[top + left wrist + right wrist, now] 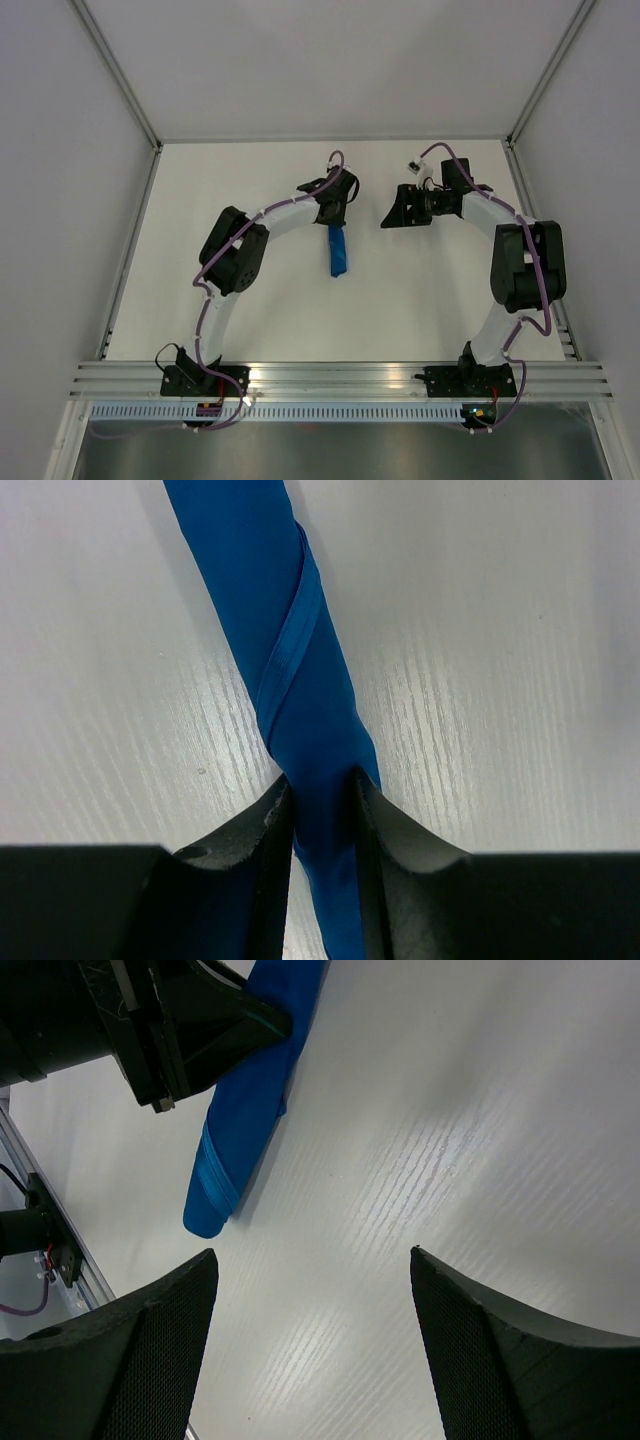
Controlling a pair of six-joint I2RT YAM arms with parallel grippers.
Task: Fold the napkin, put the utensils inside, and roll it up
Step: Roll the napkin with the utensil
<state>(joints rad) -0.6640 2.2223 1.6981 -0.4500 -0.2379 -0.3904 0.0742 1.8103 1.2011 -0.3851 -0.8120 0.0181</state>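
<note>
Napkin (300,680) — blue roll on table (500,680) — between jaws of left arm (285,213)

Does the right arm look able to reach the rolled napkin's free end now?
Probably yes: the right gripper is open, with bare table between it and the rolled napkin; the left gripper grips only the middle part.

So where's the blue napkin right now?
Seen from above, the rolled napkin lies near the middle of the table, its middle part pinched in the left gripper, with the open right gripper off to its right.
</note>
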